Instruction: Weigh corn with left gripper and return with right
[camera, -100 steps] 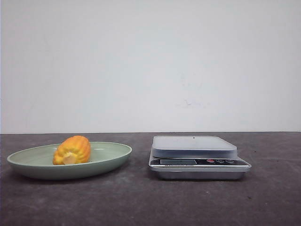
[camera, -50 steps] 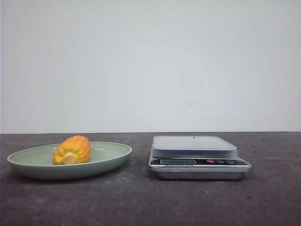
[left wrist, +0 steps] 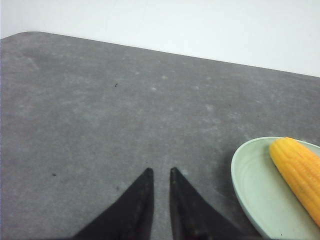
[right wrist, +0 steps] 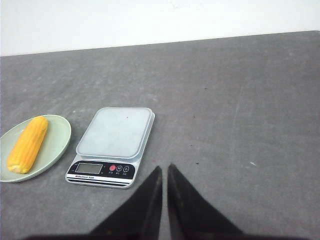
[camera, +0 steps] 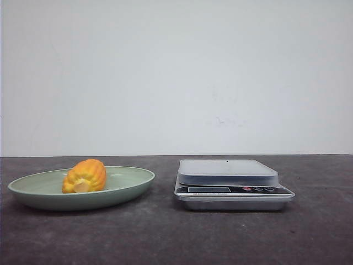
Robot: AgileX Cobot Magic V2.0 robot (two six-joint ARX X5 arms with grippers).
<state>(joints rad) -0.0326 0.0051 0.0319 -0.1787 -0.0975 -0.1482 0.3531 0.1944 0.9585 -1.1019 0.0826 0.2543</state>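
The corn (camera: 85, 175), orange-yellow with a pale cut end, lies in a pale green plate (camera: 33, 194) on the left of the table. It also shows in the left wrist view (left wrist: 300, 172) and the right wrist view (right wrist: 27, 144). My left gripper (left wrist: 160, 171) is shut and empty, hovering over bare table beside the plate (left wrist: 250, 185). My right gripper (right wrist: 165, 167) is shut and empty, hovering over the table beside the scale (right wrist: 116, 132). Neither gripper shows in the front view.
A silver kitchen scale (camera: 229, 171) with an empty weighing platform stands right of the plate, its display and buttons facing me. The grey table ends at a white wall behind.
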